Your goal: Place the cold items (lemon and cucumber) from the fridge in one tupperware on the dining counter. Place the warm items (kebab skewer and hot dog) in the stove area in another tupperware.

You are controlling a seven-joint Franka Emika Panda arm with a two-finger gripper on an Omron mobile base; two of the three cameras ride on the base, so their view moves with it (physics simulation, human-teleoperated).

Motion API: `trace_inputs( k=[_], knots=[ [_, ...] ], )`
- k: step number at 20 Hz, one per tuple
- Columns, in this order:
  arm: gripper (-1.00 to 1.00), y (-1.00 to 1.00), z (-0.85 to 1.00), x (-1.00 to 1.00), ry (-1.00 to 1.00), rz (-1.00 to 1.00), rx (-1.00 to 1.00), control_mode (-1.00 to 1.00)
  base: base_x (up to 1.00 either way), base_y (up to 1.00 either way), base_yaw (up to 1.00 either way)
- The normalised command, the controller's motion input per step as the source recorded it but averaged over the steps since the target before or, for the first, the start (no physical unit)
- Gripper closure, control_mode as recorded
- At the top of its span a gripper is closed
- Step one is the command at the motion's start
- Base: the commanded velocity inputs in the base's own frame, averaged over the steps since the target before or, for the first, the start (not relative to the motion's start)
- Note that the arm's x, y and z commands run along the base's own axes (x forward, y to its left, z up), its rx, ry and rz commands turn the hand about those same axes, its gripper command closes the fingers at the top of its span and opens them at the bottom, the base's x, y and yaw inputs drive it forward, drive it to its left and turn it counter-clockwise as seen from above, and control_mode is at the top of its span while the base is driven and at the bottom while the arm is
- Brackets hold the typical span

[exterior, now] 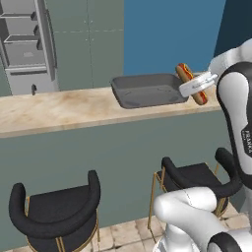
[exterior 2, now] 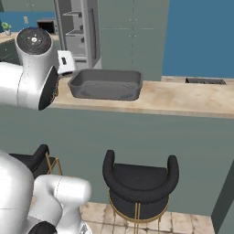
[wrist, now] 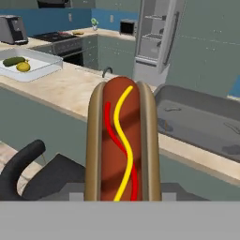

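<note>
Hot dog (wrist: 123, 140) is clamped in the gripper (exterior: 196, 84): brown sausage in a tan bun with wavy red and yellow sauce lines along the top, seen lengthwise in the hand view, running up from the bottom. In the left base view it sits tilted in the white hand, in the air at the right end of the dark grey tupperware (exterior: 147, 90), just above and beside its rim, not touching the dining counter (exterior: 59, 110). That tupperware is a shallow rectangular tray, and nothing shows inside it. Arm rises at the right of the left base view, forearm upright, hand reaching left toward the tray; in the right base view the big white link blocks the hand at the tray's left end. Clear tupperware (wrist: 28, 65) sits farther along the counter, well apart, with the cucumber (wrist: 13, 61) and lemon (wrist: 22, 67) in it, touching or nearly so. Black stools (exterior: 56, 209) stand below the counter; open fridge (wrist: 157, 40) stands behind it.
</note>
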Motion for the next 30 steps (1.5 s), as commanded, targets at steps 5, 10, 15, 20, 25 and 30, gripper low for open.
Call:
trace_inputs(
  k=[5, 10, 15, 20, 25, 30],
  knots=[
    [1.0, 0.0, -0.1, 0.29, 0.03, 0.05, 0.0, -1.0, 0.0, 0.0, 0.0],
    [1.0, -0.06, -0.03, 0.75, 0.13, 0.16, -0.03, -1.0, 0.0, 0.0, 0.0],
    [1.0, -0.1, -0.1, 0.76, 0.04, 0.22, -0.19, -1.0, 0.0, 0.0, 0.0],
    [1.0, -0.01, -0.13, 0.54, -0.06, 0.14, -0.2, -1.0, 0.0, 0.0, 0.0],
    [1.0, 0.0, -0.22, 0.54, -0.05, 0.05, -0.18, -1.0, 0.0, 0.0, 0.0],
    [1.0, 0.0, -0.26, 0.65, 0.0, 0.0, -0.17, -1.0, 0.0, 0.0, 0.0]
  ],
)
